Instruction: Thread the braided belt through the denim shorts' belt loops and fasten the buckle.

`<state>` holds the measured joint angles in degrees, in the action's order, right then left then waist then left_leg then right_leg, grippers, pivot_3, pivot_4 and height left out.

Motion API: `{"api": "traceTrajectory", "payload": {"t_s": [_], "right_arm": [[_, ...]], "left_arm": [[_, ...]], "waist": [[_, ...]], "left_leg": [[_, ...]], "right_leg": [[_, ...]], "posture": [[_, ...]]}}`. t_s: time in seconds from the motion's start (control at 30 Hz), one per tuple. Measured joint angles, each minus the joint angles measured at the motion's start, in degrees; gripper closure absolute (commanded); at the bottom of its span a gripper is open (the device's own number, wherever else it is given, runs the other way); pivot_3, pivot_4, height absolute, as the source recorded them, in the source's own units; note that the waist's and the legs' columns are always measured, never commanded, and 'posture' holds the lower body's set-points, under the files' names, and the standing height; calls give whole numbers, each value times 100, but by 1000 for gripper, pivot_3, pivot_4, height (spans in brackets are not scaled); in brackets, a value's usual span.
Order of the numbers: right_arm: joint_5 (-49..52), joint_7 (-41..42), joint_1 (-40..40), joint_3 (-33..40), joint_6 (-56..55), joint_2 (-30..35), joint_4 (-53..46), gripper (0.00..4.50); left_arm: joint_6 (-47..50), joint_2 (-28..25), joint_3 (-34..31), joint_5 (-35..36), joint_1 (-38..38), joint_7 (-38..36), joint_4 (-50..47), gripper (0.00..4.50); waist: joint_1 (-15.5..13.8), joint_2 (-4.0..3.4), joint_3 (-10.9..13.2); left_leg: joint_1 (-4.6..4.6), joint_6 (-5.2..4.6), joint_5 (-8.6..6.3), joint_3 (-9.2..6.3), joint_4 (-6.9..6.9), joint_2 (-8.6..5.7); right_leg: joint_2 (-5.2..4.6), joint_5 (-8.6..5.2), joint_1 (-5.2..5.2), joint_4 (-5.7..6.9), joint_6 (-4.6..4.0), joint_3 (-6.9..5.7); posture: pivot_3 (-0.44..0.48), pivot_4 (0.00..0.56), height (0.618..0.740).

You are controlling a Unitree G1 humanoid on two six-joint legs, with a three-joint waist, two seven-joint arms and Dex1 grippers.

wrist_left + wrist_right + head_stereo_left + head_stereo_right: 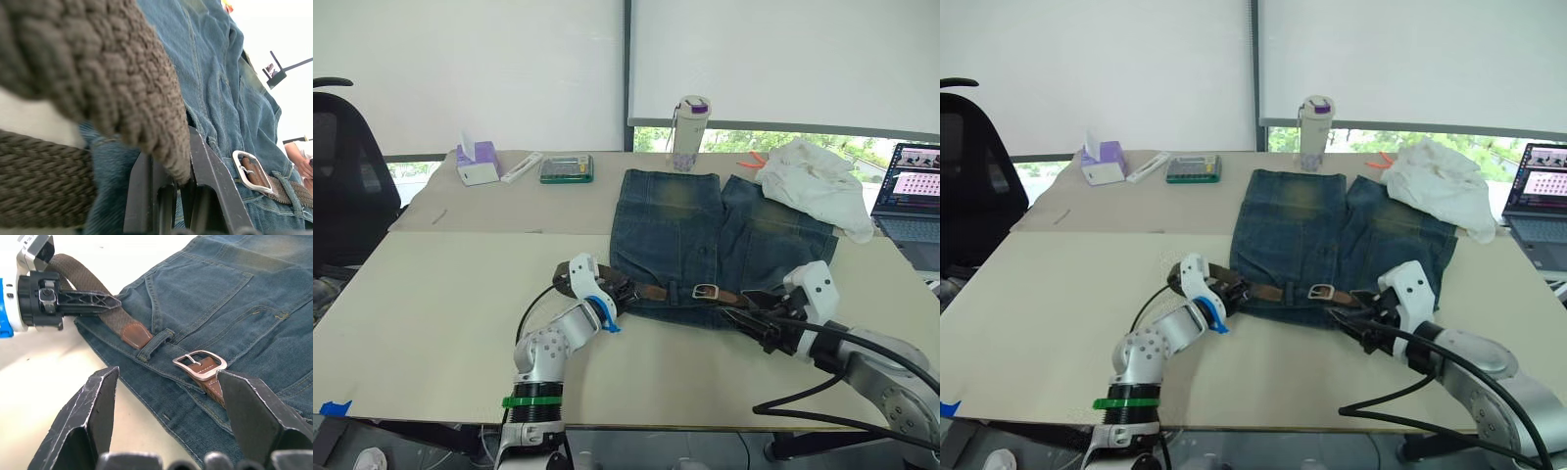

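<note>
1. My right gripper [164, 418] is nearest to me, its two black fingers spread wide apart and gripping nothing, hovering just beside the waistband edge of the denim shorts [715, 235].
2. My left gripper [625, 290] sits at the opposite end of the waistband, its fingers clamped on the braided belt [105, 313]; in the left wrist view the woven strap passes right between them.
3. The belt lies along the waistband, which faces me. Its brown leather tip lies just short of one of the belt loops [154, 343], and the silver buckle [706, 292] rests flat on the denim just past that loop, unfastened, between my two grippers.
4. The shorts lie flat on the pale table [431, 304], legs pointing away from me, with yellowish worn patches on both.
5. Farther off sit a white cloth [818, 186], a bottle [689, 132], a calculator [567, 168], a tissue box [477, 162] and a laptop [911, 201].
</note>
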<state>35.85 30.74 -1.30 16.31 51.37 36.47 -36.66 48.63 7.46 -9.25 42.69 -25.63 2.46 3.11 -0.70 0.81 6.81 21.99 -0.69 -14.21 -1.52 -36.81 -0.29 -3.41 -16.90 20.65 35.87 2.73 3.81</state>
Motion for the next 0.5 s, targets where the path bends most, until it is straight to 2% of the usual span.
{"api": "traceTrajectory", "payload": {"t_s": [0.23,0.5], "right_arm": [[97,-240,-85,-72,12,-244,-1,970],[367,-1015,-635,-558,535,-1244,410,970]], "left_arm": [[-134,231,37,-151,-308,-29,453,4500],[-383,244,208,-331,-437,-218,943,4500]], "waist": [[12,0,0],[19,-5,-3]], "left_leg": [[-2,0,0,0,0,0],[-3,0,0,-1,0,0]], "right_leg": [[4,0,0,0,0,0],[1,0,2,2,0,1]], "posture": [[0,150,740],[0,150,740]]}}
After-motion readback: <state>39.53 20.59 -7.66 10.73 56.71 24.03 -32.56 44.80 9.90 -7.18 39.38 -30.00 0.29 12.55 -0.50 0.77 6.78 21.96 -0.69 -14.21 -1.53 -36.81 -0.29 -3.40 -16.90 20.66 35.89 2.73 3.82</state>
